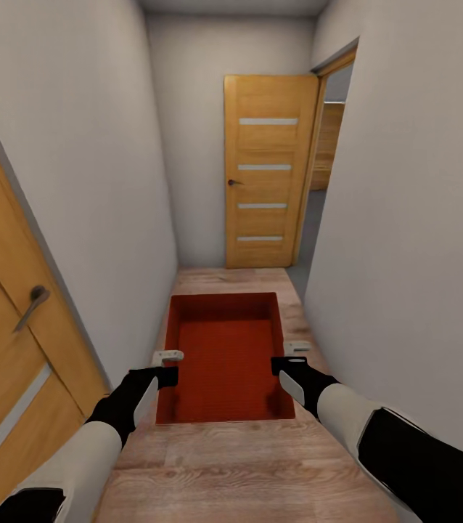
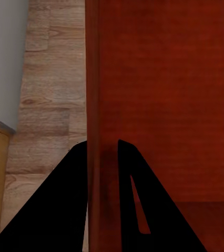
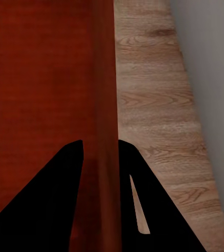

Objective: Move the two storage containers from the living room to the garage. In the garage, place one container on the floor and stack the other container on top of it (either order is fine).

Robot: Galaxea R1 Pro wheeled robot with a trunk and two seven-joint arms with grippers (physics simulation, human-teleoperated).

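One orange-red storage container (image 1: 226, 359) in view, carried over the plank floor (image 1: 260, 465). Left gripper (image 1: 165, 367) pinches its left wall, right gripper (image 1: 284, 361) its right wall; one door ahead, another on the left

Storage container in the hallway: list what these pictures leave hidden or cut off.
- Head view: the storage container shows its open inside; its underside and the wood floor beneath are hidden by it.
- Left wrist view: the left gripper straddles the wall; the far rim is cut by the frame edge.
- Right wrist view: the right gripper likewise.
- Head view: the room past the open door is mostly hidden by the wall.
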